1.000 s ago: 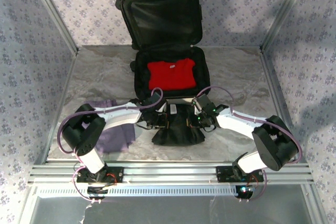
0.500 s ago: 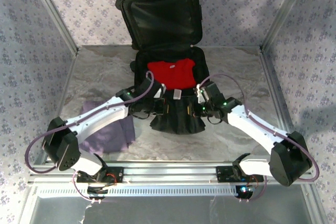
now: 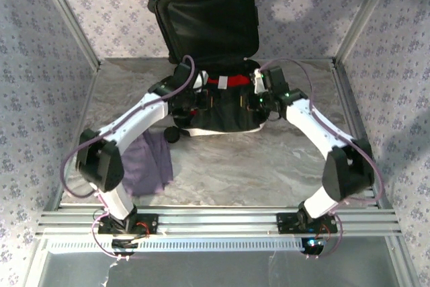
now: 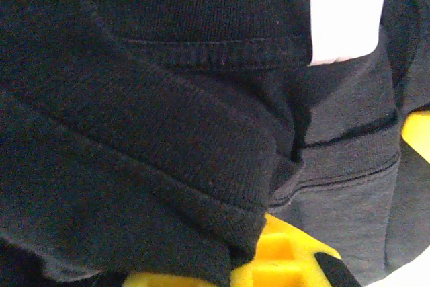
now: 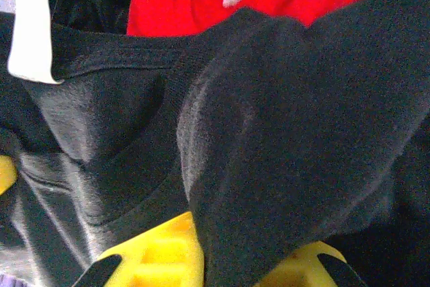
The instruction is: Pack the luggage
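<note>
Top view: luggage [image 3: 201, 126] lies open at 12 o'clock on the table [image 3: 269, 162], lid [image 3: 205, 21] standing upright w/ black lining facing the arms. One black wheel shows at its 8 o'clock corner. A black garment [image 3: 225, 113] is stretched across the base, covering most of it. A strip of red garment [image 3: 232, 80] shows past its far edge, inside the case. Left pincer [image 3: 200, 99] is pinching the black garment's left side, right pincer [image 3: 255, 99] its right side, both above the base. Purple garment [image 3: 148, 166] lies crumpled on the table at 8 o'clock, right beside the luggage.

Left wrist: thick folds of black garment drape over a yellow finger pad [image 4: 285, 260] at 6 o'clock; 2nd bit of yellow at 3 o'clock edge. White tag [image 4: 346, 11] at 1 o'clock on the ribbed collar, red garment just beyond at 12.

Right wrist: black garment bunched over yellow pads [image 5: 158, 253] at 6 o'clock. Red garment at 12 w/ a small pale label; white tag at 10 o'clock.
</note>
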Available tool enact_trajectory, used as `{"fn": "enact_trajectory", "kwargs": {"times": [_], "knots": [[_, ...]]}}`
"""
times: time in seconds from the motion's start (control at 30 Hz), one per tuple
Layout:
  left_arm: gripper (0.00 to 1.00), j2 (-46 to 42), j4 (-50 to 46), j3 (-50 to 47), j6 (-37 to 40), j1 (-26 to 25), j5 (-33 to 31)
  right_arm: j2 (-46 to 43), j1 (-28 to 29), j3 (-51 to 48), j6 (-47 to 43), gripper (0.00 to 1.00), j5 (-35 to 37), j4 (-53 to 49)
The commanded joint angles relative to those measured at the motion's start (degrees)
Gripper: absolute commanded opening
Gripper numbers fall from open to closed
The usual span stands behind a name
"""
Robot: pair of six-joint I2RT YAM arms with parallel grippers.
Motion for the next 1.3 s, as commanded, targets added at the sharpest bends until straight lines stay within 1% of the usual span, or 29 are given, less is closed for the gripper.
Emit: {"fn": "enact_trajectory", "kwargs": {"times": [0.0,0.13,0.23,0.37,0.53,0.6,0.63,0.67,0.7,0.73,0.77,0.83,0.87,0.93,0.97,1.03,1.13,1.27], "knots": [[0.0,4.3,2.3,7.3,3.3,2.1,1.9,6.3,-2.0,9.3,-2.9,0.0,-4.0,1.1],[0.0,11.5,0.6,15.5,3.7,4.7,1.8,15.6,-3.0,20.2,-4.0,0.0,-5.2,-2.3],[0.0,16.6,-1.0,19.7,3.3,6.4,1.9,21.2,-3.6,25.1,-3.9,0.0,-5.2,-3.5],[0.0,21.2,-1.5,21.3,1.6,8.4,4.0,25.8,-4.7,26.5,-2.4,0.0,-6.0,-2.7],[0.0,23.7,-2.3,21.2,0.9,9.1,4.8,28.8,-5.4,26.8,-1.9,0.0,-5.7,-2.7],[0.0,24.3,-2.8,21.2,0.9,9.2,4.1,30.0,-5.7,27.8,-1.9,0.03,-5.8,-3.2],[0.06,24.5,-3.5,21.6,0.7,9.3,3.3,30.7,-5.7,28.7,-2.0,0.08,-6.0,-3.6],[0.19,24.4,-4.1,21.9,0.8,9.4,2.5,31.3,-5.8,29.8,-2.3,0.14,-6.4,-3.9],[0.33,24.4,-4.6,22.3,0.9,9.6,2.0,31.6,-6.0,31.0,-2.5,0.23,-6.4,-4.5],[0.44,24.1,-5.2,22.8,0.9,9.9,1.2,32.0,-6.2,32.4,-2.9,0.33,-6.6,-5.3],[0.47,23.5,-5.8,23.4,1.2,10.2,0.7,32.2,-6.3,33.8,-3.2,0.42,-6.7,-6.0],[0.49,21.9,-6.7,24.0,1.9,10.8,-0.4,31.9,-6.8,35.7,-3.7,0.51,-7.0,-7.0],[0.49,21.0,-7.0,24.0,2.4,11.0,-1.0,31.5,-7.0,36.4,-3.9,0.52,-7.1,-7.3],[0.5,19.2,-7.2,26.1,3.3,11.4,-1.7,30.6,-7.3,37.2,-4.2,0.52,-6.9,-7.8],[0.5,18.6,-9.1,26.8,3.8,11.5,-1.6,29.9,-7.4,37.2,-4.4,0.52,-6.9,-7.9],[0.5,17.5,-9.9,27.8,4.6,11.5,-1.1,28.5,-7.6,36.8,-4.4,0.53,-7.3,-7.6],[0.51,16.6,-9.3,28.0,4.6,11.3,2.6,27.2,-7.5,35.7,-3.9,0.52,-8.8,-6.4],[0.51,16.8,-8.3,28.3,4.5,10.2,3.9,26.5,-7.1,34.6,-2.9,0.5,-9.7,-4.6]]}}
